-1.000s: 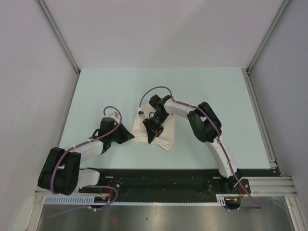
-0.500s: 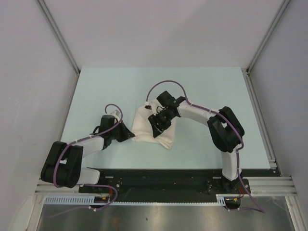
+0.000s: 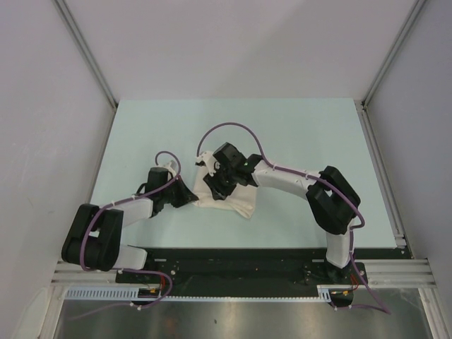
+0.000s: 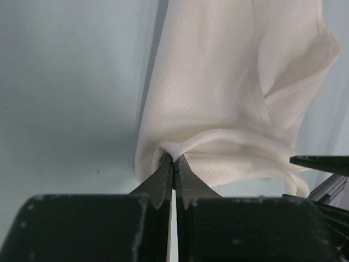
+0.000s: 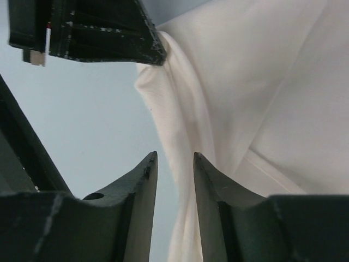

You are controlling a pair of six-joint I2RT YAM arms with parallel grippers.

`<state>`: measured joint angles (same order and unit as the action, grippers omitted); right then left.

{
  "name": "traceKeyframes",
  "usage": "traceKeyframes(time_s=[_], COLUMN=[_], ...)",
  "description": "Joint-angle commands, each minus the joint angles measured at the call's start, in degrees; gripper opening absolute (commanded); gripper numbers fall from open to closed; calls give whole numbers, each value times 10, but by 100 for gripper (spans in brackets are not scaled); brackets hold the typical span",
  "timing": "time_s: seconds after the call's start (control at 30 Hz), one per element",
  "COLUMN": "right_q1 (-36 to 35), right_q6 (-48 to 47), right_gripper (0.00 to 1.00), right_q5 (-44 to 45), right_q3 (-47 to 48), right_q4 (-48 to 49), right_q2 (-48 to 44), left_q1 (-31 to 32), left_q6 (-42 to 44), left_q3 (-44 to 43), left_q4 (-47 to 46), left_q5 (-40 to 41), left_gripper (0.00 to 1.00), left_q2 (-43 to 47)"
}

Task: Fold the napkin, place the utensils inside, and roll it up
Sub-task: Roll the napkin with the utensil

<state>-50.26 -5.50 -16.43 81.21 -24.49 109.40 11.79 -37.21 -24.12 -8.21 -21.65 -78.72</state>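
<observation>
Where napkin lies bunched on table: left gripper pinches its fold; right gripper fingers spread, holding nothing.

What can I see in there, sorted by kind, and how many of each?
1 soft white cloth napkin
2 white-and-black robot arms: left arm, right arm
Total: 3
</observation>
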Motion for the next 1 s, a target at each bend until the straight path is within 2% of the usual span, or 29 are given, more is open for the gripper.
traceKeyframes(time_s=[0.0, 0.33, 0.73, 0.87, 0.97], right_q1=[-11, -12, 11, 22, 27], right_q6=[15, 37, 42, 42, 43], right_gripper=[35, 31, 31, 31, 31], right_q5=[11, -53, -33, -33, -32], right_q3=[-3, 0, 13, 14, 15], right_q4=[37, 24, 20, 22, 22], right_q2=[-10, 29, 65, 80, 92], left_q1=[-8, -12, -14, -15, -15], left_q6=[27, 35, 45, 45, 44], left_q3=[-13, -24, -30, -27, -27], left_q4=[28, 42, 46, 29, 10], left_q5=[13, 16, 15, -8, -19], left_gripper=[1, 0, 0, 1, 14], left_q2=[-16, -21, -23, -27, -22])
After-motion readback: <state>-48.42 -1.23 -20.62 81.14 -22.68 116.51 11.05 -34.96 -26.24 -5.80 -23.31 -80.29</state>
